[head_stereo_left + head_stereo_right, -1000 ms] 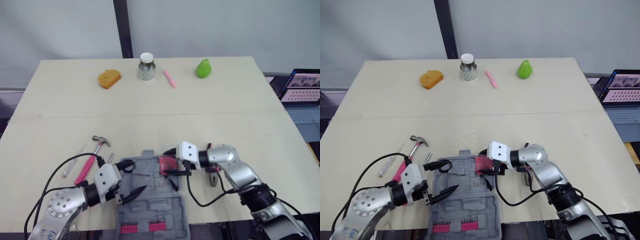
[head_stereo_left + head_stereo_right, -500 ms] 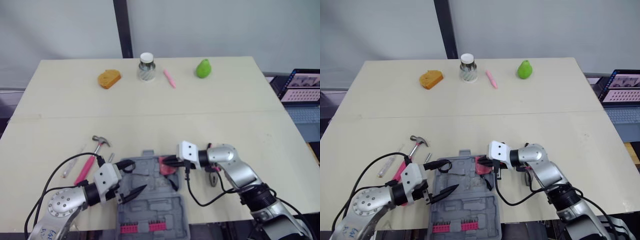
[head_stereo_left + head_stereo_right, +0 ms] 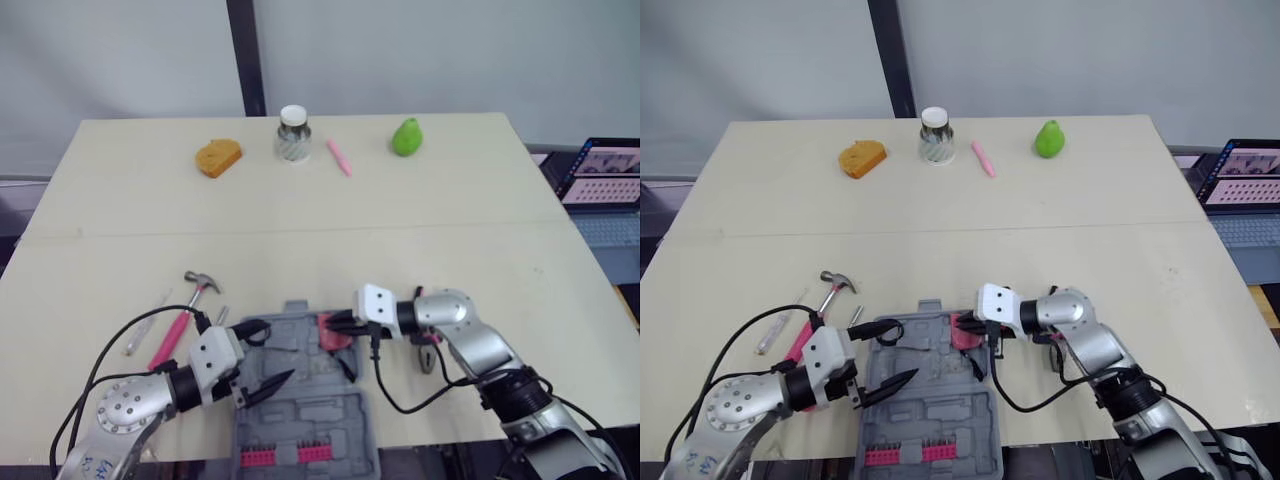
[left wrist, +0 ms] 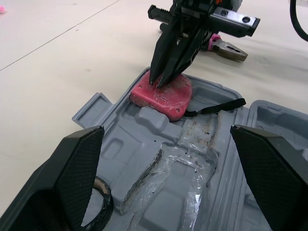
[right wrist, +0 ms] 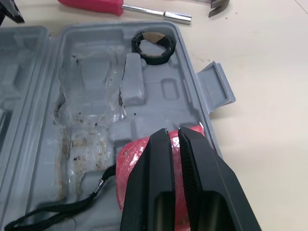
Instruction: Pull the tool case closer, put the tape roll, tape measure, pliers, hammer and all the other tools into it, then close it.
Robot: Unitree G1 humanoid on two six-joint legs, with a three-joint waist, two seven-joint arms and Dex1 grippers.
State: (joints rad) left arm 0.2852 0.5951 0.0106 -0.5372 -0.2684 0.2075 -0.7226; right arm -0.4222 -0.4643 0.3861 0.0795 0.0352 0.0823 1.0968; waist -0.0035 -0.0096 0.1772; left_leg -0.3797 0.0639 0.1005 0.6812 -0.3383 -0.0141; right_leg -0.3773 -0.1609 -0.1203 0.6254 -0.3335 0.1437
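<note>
The grey tool case lies open at the table's near edge. A red tape measure rests in its far right corner, strap trailing inward. My right gripper is shut, its fingertips pressed together on top of the tape measure, gripping nothing. A black tape roll sits in the case's far left corner. My left gripper hovers open over the case's left part. The pink-handled hammer lies left of the case. The pliers lie right of it, behind my right arm.
A clear-handled screwdriver and a pink-handled driver lie by the hammer. Along the far edge stand an orange bread-shaped item, a jar, a pink marker and a green pear. A laptop sits off the table's right.
My right gripper's fingers, spread around the tape measure a second ago, have closed together on top of it. The tape measure stays in the case. The left arm has not moved.
</note>
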